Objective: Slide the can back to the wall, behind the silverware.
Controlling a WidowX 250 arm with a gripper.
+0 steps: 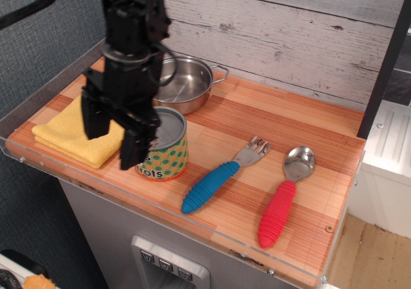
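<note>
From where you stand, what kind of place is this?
Probably a toy kitchen set: a wooden counter against a plank wall, with a steel pan, a fork, a spoon and a toy food can.

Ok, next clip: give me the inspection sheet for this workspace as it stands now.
Surface: wooden counter, clear edge guard in front.
Job's things: can upright near the front edge, left of the fork and spoon; plank wall behind.
Clutter: steel pan by the wall; yellow cloth at left.
Grippers: gripper at the can's left, jaws spread, holding nothing.
Cables: black cable at top left.
Surroundings: grey textured panel at left, white unit at right.
</note>
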